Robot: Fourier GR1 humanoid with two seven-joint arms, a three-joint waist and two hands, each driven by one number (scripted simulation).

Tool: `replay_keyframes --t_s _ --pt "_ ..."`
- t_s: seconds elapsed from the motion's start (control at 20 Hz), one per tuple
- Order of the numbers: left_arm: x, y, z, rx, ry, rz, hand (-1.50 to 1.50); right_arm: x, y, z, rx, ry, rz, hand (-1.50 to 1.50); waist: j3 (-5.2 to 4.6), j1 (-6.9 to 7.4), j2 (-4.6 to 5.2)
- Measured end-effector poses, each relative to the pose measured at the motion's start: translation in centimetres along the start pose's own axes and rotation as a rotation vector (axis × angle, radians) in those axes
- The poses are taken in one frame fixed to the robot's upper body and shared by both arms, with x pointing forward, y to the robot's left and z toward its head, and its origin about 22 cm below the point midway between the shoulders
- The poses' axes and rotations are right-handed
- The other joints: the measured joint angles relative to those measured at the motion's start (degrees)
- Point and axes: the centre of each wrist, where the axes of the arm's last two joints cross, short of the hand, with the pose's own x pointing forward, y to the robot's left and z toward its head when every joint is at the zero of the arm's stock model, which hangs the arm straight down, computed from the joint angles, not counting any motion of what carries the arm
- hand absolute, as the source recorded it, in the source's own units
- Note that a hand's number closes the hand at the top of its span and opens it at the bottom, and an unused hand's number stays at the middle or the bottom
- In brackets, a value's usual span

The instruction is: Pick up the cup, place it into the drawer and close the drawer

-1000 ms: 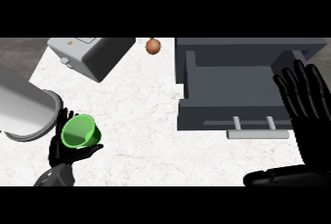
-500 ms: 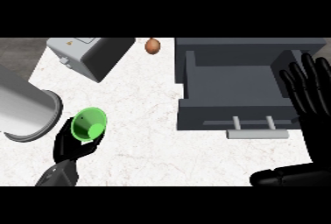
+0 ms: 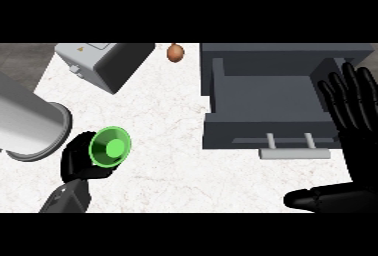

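Left hand (image 3: pixel 80 161) curled round the green cup (image 3: pixel 109 147), mouth of the cup facing up at the view; cup sits against the fingers, just beside the rim of a large grey cylinder (image 3: pixel 29 125) standing on the white counter (image 3: pixel 162 115). Right hand (image 3: pixel 356 112) open, fingers straight and spread, resting at the right edge; the open grey drawer (image 3: pixel 269 92) lies just left of those fingers, its handle (image 3: pixel 293 142) near them; a grey box (image 3: pixel 103 62) and a small brown object (image 3: pixel 175 53) sit well beyond the left hand's fingers.
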Motion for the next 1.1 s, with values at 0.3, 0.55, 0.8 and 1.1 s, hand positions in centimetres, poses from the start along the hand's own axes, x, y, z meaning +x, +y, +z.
replay_keyframes --t_s 0.3,0.55,0.8,1.1 --pt "0.1 -1.7 -0.3 -0.054 -0.047 0.01 1.5 0.1 -0.2 -0.2 0.003 0.007 0.004 -1.5 0.02 0.25 -0.1" --pt "1.1 -3.9 -2.0 -0.131 -0.108 0.059 1.5 0.0 -0.8 0.0 -0.005 0.008 0.007 -1.5 0.04 0.41 -0.21" --pt "3.6 -6.5 -3.9 -0.259 -0.143 0.087 1.5 0.0 -1.3 0.5 -0.011 0.02 0.011 -1.5 0.09 0.66 -0.36" --pt "8.1 -11.6 -5.9 -0.342 -0.17 0.134 1.5 -0.1 -1.3 0.8 -0.015 0.024 0.0 -1.5 0.09 0.73 -0.37"
